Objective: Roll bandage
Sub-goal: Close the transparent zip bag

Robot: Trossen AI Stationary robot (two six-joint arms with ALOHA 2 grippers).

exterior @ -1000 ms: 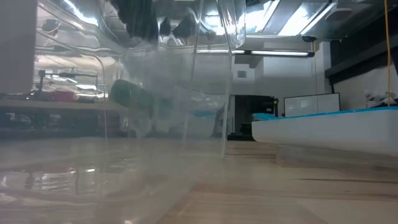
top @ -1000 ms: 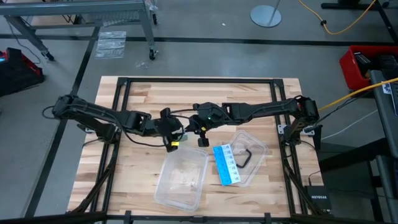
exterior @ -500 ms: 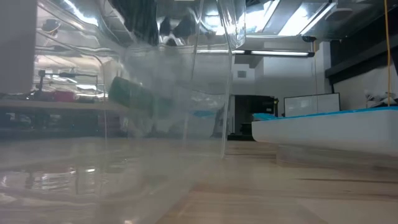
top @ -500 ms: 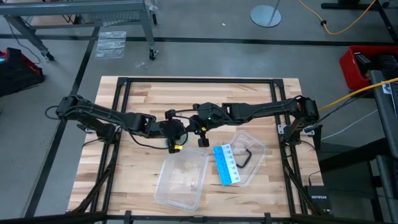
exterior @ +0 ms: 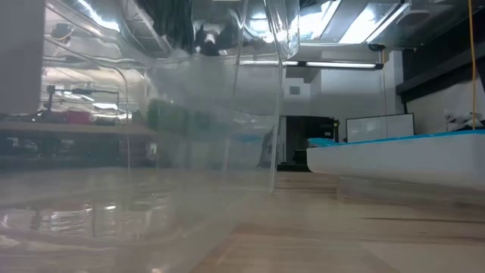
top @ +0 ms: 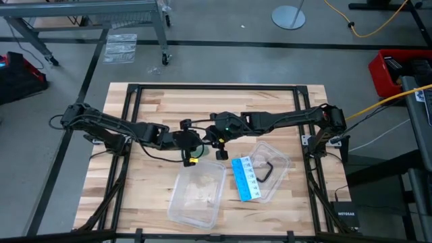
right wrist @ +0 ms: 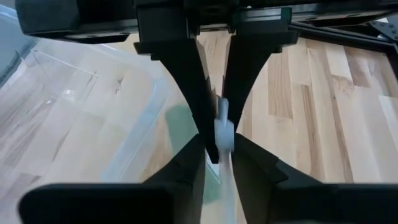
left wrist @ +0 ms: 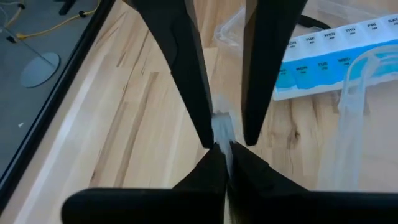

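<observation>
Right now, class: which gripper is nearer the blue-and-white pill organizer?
Right. The right gripper hovers just beside the pill organizer, off its far end; the left gripper sits farther off, beyond the right one.

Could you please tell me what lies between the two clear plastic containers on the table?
The high view shows a blue-and-white pill organizer lying between the left clear container and the right clear container.
</observation>
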